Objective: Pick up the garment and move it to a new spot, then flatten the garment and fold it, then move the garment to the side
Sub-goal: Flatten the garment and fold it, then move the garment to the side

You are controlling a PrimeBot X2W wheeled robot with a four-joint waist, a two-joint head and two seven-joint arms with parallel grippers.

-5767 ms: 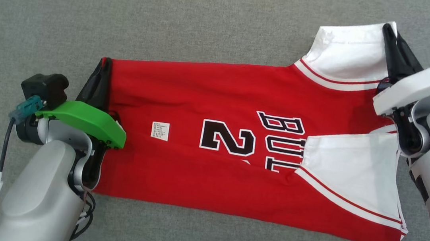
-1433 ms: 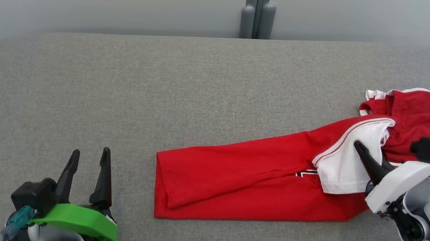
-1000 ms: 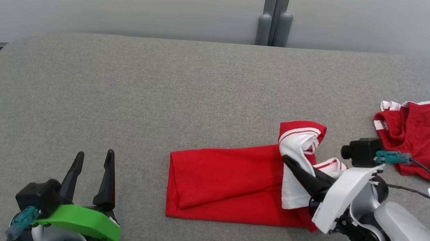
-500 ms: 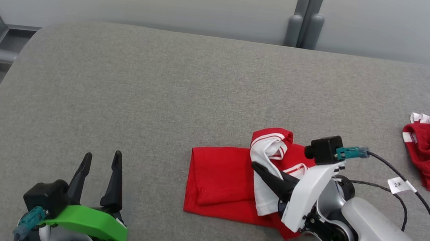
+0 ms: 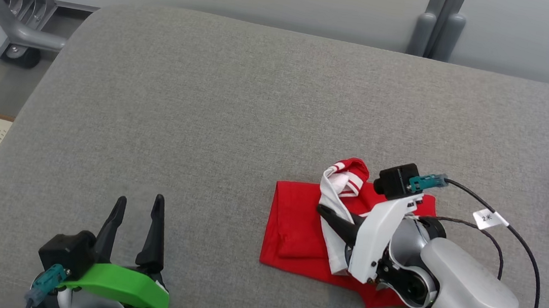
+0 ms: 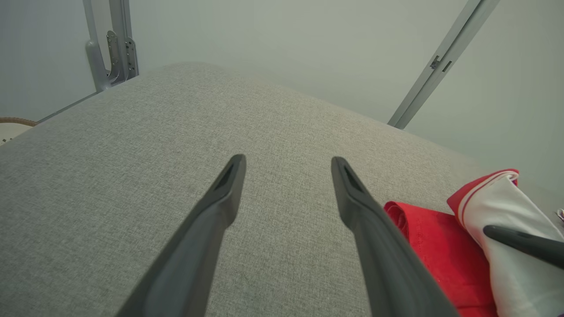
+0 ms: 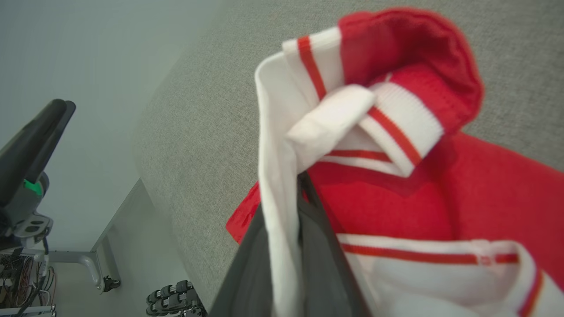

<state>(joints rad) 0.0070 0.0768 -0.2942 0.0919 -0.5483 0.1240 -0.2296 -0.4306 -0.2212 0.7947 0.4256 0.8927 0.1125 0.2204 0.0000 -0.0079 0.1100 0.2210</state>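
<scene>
- Red jersey (image 5: 297,228) lies folded on the grey table (image 5: 207,116), right of centre; the right gripper (image 5: 323,211) pinches its white sleeve (image 5: 339,191), while the left gripper (image 5: 140,201) sits spread and empty at the near left.
- Left wrist view: spread fingers (image 6: 211,229) hover over the table, jersey just to their right.
- Right wrist view: fingers (image 7: 321,246) pressed together on the white sleeve.

My left gripper (image 5: 140,199) wears a bright green cover (image 5: 113,285) with two long dark fingers (image 5: 154,233), and a teal plug (image 5: 46,275) on its black camera block (image 5: 67,252). My right gripper (image 5: 324,212) has a white cover (image 5: 378,231), silver-grey forearm (image 5: 473,302), black cables (image 5: 525,246) and one small white tag (image 5: 489,217).
</scene>
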